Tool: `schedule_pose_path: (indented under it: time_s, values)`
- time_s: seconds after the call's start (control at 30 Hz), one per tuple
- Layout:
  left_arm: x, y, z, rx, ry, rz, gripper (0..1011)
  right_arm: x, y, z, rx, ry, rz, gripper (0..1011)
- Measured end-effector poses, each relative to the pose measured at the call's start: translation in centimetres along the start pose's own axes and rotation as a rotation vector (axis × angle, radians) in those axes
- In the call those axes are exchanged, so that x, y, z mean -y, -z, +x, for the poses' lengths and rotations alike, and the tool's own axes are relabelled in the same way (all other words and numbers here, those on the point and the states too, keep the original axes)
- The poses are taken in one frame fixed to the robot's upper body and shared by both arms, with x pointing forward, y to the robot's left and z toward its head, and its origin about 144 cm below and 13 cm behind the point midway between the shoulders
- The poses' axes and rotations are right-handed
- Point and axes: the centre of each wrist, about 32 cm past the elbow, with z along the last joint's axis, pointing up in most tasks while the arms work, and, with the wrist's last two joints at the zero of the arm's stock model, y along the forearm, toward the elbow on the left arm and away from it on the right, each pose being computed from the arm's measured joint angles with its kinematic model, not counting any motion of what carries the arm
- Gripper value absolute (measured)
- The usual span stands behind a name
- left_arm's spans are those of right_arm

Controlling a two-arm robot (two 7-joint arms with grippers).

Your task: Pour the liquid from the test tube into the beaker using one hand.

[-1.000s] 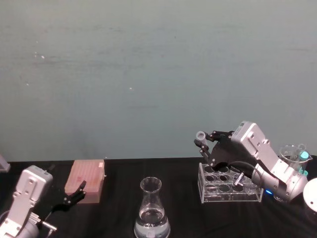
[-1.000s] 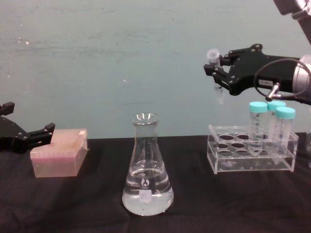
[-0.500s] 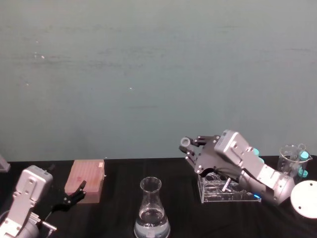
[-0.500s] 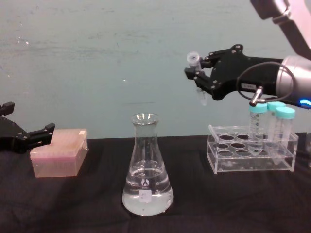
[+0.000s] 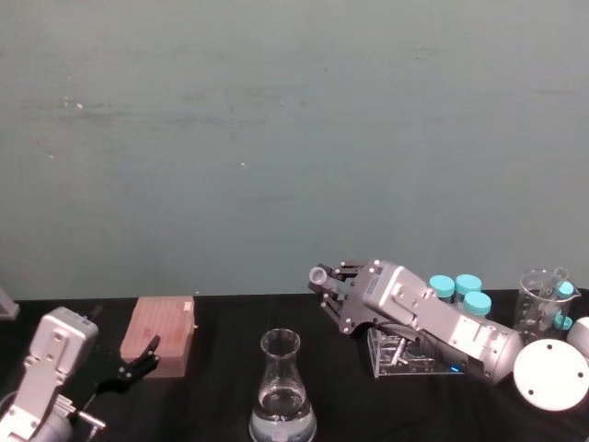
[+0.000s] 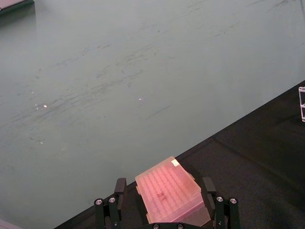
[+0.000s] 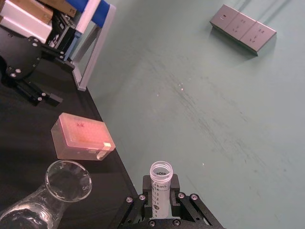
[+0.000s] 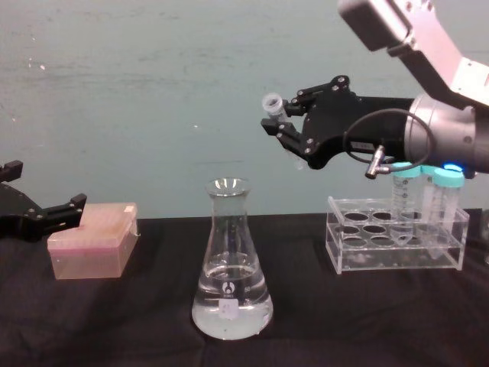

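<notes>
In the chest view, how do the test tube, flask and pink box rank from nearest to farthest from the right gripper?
1. The test tube, held in the right gripper, upper centre-right.
2. The flask, below it, centre.
3. The pink box, far left, beside the left gripper.

Pink box left — clear rack with teal-capped tubes right.

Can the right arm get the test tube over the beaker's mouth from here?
Probably yes: the right gripper holds the test tube up and to the right of the beaker, with only open air between; the rack sits lower.
</notes>
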Motion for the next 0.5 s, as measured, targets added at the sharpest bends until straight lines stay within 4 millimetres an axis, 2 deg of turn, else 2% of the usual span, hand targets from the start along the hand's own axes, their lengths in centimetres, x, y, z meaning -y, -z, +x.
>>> schedule_pose_path:
  time_s: [0.5]
  values:
    - [0.0, 0.0, 0.0, 0.0, 0.0, 0.0, 1000, -1.2, -0.4, -1.5, 0.199, -0.021, 0.002, 199]
